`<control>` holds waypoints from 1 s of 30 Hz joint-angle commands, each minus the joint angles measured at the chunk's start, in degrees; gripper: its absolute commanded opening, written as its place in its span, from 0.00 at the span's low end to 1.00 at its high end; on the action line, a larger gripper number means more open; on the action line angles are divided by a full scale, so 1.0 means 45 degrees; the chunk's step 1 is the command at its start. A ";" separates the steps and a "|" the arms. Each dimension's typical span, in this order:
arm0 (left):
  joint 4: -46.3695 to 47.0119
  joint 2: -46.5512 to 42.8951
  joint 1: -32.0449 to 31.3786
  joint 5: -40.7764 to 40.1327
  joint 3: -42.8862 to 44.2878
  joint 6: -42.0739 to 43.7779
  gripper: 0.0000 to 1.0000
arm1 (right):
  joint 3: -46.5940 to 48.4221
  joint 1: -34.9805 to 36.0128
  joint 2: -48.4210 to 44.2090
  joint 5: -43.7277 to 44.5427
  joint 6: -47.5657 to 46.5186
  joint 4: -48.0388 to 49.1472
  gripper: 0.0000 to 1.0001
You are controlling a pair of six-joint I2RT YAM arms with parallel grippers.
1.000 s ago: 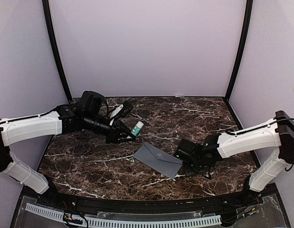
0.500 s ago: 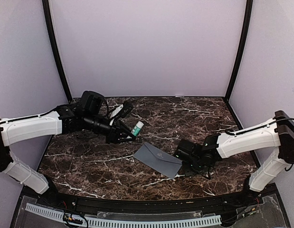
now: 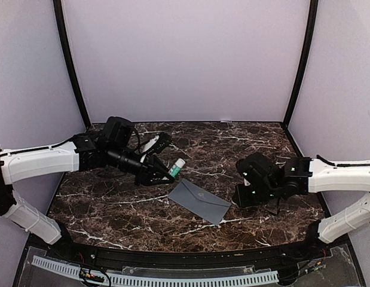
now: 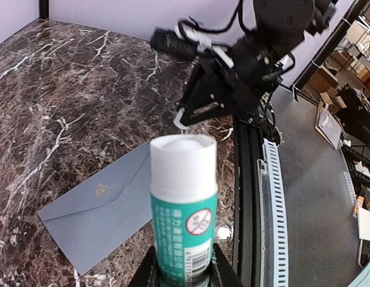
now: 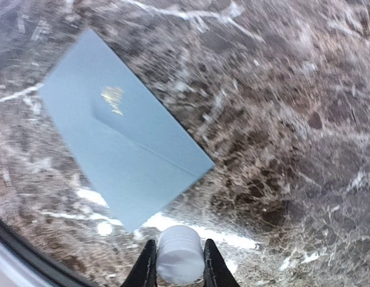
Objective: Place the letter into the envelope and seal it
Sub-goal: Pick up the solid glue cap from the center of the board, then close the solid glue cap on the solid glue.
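Note:
The slate-grey envelope (image 3: 198, 201) lies flat on the marble table with its flap side up; it also shows in the left wrist view (image 4: 95, 215) and the right wrist view (image 5: 125, 161). The letter is not in view. My left gripper (image 3: 165, 173) is shut on a green-labelled glue stick (image 4: 183, 203) with a white top, held above the table just behind the envelope's left end. My right gripper (image 3: 243, 192) is shut on a small white cap (image 5: 179, 262), raised just off the envelope's right corner.
The table (image 3: 256, 143) is dark brown marble with white veins. A black rail (image 3: 173, 254) runs along its near edge. Lilac walls stand behind and at both sides.
My right arm has drawn back to the right and risen, away from the envelope's right corner, with the cap. My left gripper has shifted slightly toward the envelope with the glue stick.

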 commanded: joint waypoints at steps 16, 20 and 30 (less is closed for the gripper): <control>-0.0811 0.0460 -0.2633 -0.0379 -0.0129 0.1548 0.00 | -0.0078 -0.1342 -0.3814 -0.9055 -0.2324 0.5978 0.15; -0.0811 0.0542 -0.2721 -0.0356 -0.0096 0.1580 0.00 | -0.0052 -0.1356 -0.3337 -0.9868 -0.2251 0.6562 0.15; -0.0831 0.0581 -0.2773 -0.0320 -0.0067 0.1616 0.00 | 0.0015 -0.1300 -0.2304 -1.0445 -0.2221 0.7055 0.14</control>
